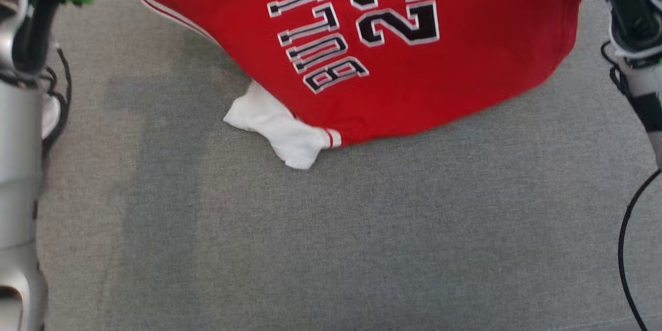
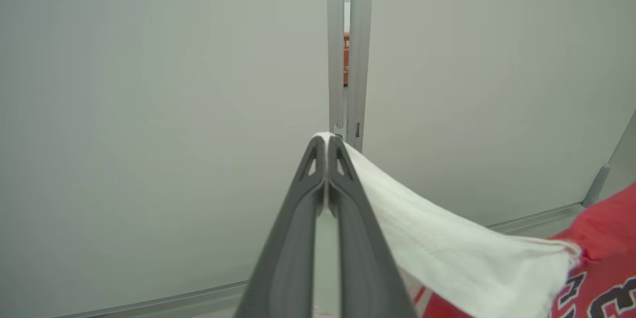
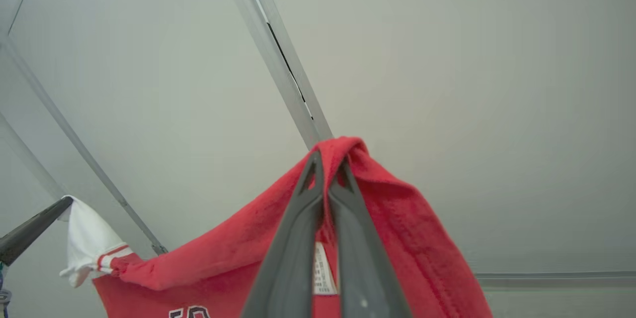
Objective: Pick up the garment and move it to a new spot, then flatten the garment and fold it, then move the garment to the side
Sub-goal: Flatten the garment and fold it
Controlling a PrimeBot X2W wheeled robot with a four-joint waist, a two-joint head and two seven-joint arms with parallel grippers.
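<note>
Pincer-first, from the left wrist view: clamping the left pincer (image 2: 326,143) tight, fingers pressed flat together, on the tip of a white sleeve (image 2: 447,253) of the garment (image 2: 608,238), well up off the table. Letting the sleeve cloth sag away from the pinch toward the red body, with pale wall panels (image 2: 149,109) behind.

Moving on to the right wrist view: clenching the right pincer (image 3: 328,159) just as firmly on a bunched fold of red cloth, probably at the neck edge, going by the small sewn label (image 3: 323,268) hanging just under the pinch. Holding the garment in a slack swag across to the left pincer, both grips looking about level above the table.

Turning to the head view: hanging the garment down onto the grey table (image 1: 331,248), resting its lower bulge there with a loose sleeve (image 1: 279,129) crumpled on the table beside the red cloth. Showing the printed 23 (image 1: 393,0) sideways, higher above the table.

Reading the step in hand as the carry to a new spot, or the very start of flattening; hard telling which. Next, needing to spread the two grips apart to take out the slack, then lowering toward the table while drawing back, so as to lay the front flat without trapping the loose sleeve underneath. Not letting go until the cloth is lying on the table.
</note>
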